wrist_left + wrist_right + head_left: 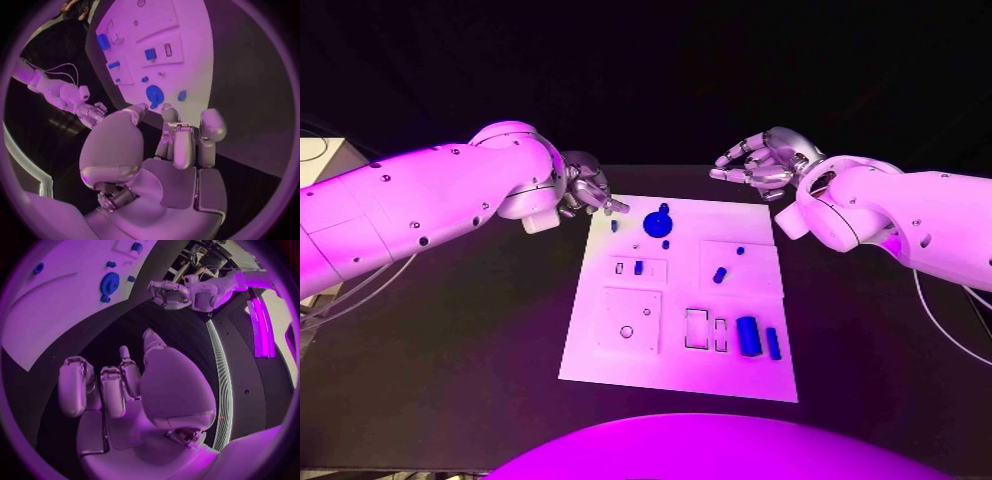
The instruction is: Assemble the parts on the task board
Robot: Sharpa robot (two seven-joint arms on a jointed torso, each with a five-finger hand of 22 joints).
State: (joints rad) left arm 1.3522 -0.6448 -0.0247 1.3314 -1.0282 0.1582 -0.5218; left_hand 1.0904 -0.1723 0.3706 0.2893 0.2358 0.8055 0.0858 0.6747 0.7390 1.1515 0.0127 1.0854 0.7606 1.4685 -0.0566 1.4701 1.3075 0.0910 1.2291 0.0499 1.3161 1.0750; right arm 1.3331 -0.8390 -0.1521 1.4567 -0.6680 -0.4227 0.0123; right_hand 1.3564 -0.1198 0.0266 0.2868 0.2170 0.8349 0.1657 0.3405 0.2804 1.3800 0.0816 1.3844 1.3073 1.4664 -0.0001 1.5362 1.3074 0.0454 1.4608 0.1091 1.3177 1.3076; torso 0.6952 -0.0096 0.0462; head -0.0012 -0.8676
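- The left hand [584,188] hovers at the far left corner of the white board [646,370], fingers curled, holding nothing.
- The right hand [759,160] hangs beyond the far right corner, likewise curled and empty.
- Blue parts lie loose on the board: a round disc [658,224], a small peg [720,274], two bars [749,334]. Assembly looks barely begun.
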